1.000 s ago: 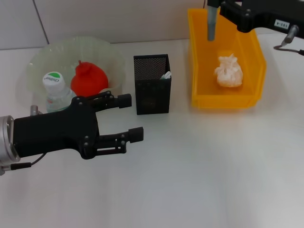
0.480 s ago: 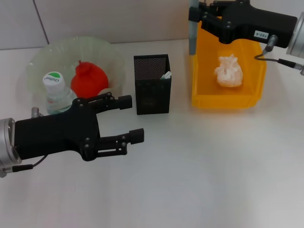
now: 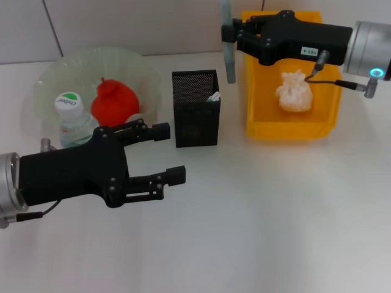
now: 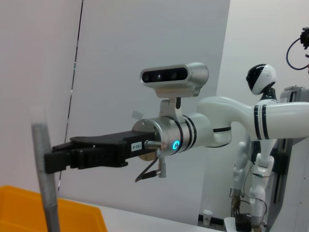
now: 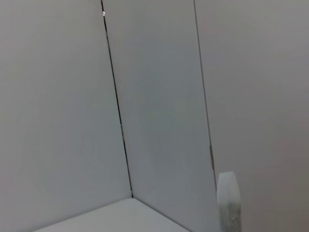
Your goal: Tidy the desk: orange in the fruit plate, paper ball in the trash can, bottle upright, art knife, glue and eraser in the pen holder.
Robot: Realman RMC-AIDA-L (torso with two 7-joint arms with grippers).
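Orange (image 3: 113, 101) already sits in the fruit plate (image 3: 49, 76) at the far left, the bottle (image 3: 73, 119) upright beside it. In front, the left gripper (image 3: 165, 152) is held high over the desk, jaws spread and empty. Next comes the pen holder (image 3: 195, 108). The right gripper (image 3: 235, 33), jaws pinching the grey art knife (image 3: 228, 43), has carried it leftward off the trash can (image 3: 290, 125), where the paper ball (image 3: 293, 91) lies. The knife hangs upright, long axis vertical, tip down, just right of the holder, so I'd say the drop-in is close.

Bright, even light, soft faint shadows; right wrist view perhaps slightly blurred.
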